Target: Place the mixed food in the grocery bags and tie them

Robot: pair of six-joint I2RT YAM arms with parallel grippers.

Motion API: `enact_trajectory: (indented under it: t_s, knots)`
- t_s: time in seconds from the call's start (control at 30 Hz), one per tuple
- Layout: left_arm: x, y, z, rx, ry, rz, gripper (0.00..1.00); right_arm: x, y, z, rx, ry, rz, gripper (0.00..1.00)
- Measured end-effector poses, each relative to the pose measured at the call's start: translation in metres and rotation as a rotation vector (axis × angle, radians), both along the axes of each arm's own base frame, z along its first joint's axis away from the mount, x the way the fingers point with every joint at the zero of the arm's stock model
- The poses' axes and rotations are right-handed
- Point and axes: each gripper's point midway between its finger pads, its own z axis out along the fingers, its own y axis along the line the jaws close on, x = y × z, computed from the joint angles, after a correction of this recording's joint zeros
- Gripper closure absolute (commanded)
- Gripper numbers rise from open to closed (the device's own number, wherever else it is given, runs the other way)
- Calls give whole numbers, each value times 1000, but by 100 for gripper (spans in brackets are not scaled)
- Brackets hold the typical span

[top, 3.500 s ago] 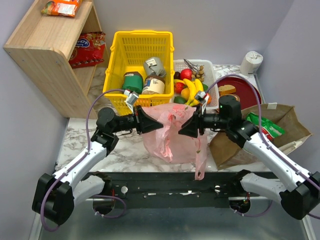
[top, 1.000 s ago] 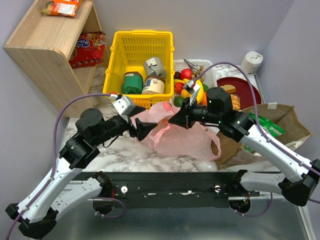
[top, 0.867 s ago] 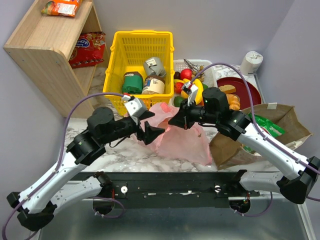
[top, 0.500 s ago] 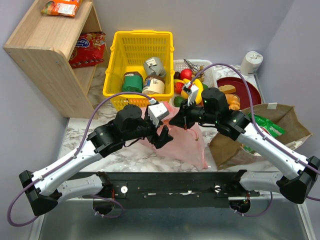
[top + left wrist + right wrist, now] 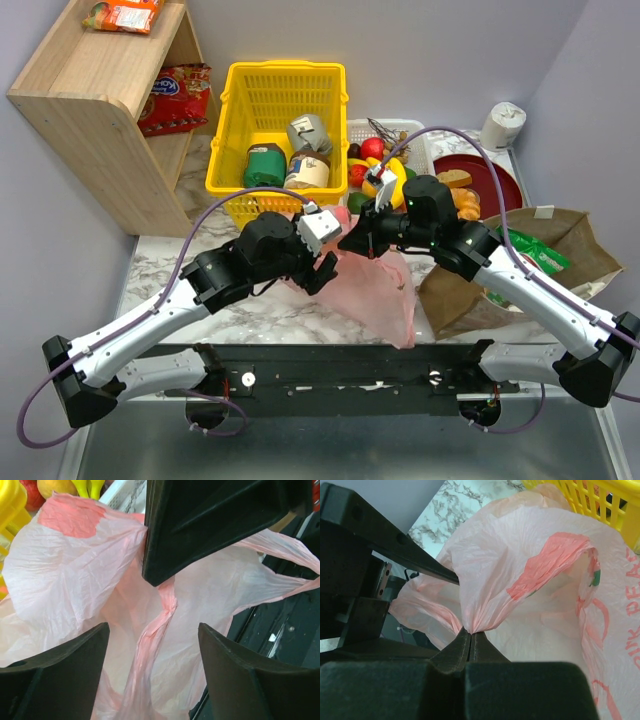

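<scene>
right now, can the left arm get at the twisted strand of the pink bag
Probably yes: the left pincer stands open with the twisted strand of the pink bag running between its fingers, nothing blocking. The right pincer, shut on the bag just above, leaves little room.

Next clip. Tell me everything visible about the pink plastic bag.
The pink plastic bag is thin, translucent, crinkled film with darker red prints and lettering. It sits slumped on the marble table before the yellow basket, beside the brown paper bag. The right gripper is shut on a gathered bunch of its top, holding it up. The left gripper stands open around a twisted strand, not pinching it. Its contents cannot be made out.
</scene>
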Motion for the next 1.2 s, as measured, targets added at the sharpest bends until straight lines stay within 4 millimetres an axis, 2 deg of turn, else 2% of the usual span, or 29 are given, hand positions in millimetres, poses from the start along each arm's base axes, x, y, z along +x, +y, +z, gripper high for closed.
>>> enact_trajectory:
  t_s: [0.07,0.1,0.13,0.2,0.23,0.3,0.33,0.43,0.53,0.6,0.67,0.77,0.83,0.9,0.97,1.03,1.13,1.2]
  knots:
    - [0,2,-5,19,4,4,50,0,0,0,-1,1,0,99]
    - [0,4,-7,29,2,6,70,0,0,0,-1,1,0,99]
    - [1,5,-8,36,0,9,80,0,0,-1,-2,2,0,98]
    - [1,6,-11,43,1,15,100,0,0,-1,-3,3,0,87]
    - [2,7,-13,50,-4,13,100,1,1,-1,-3,3,0,71]
    - [2,7,-15,49,-1,20,100,1,0,-1,-6,3,0,52]
    - [3,8,-16,49,-2,26,100,1,0,0,-10,0,0,36]
    - [7,10,-16,44,-7,52,100,6,-7,11,-35,-34,-36,17]
    - [14,15,-12,28,-13,86,100,19,-24,37,-40,-105,-113,12]
    - [21,20,-9,10,-17,121,100,33,-44,60,-27,-163,-185,11]
    - [29,26,-9,-11,-17,156,100,53,-71,80,-17,-219,-283,8]
    - [37,32,-11,-43,-6,181,100,86,-101,91,-49,-266,-409,5]
    - [40,35,-13,-58,-2,195,100,112,-109,84,-97,-264,-464,4]
    - [42,38,-16,-73,2,206,100,144,-114,67,-150,-230,-508,5]
    - [43,40,-19,-84,10,213,100,181,-121,33,-221,-156,-559,4]
    - [44,40,-22,-98,21,217,100,216,-132,-12,-306,-61,-612,3]
    - [43,38,-25,-113,34,212,100,242,-146,-64,-417,57,-659,3]
    - [41,37,-27,-117,42,209,100,251,-147,-81,-460,100,-665,3]
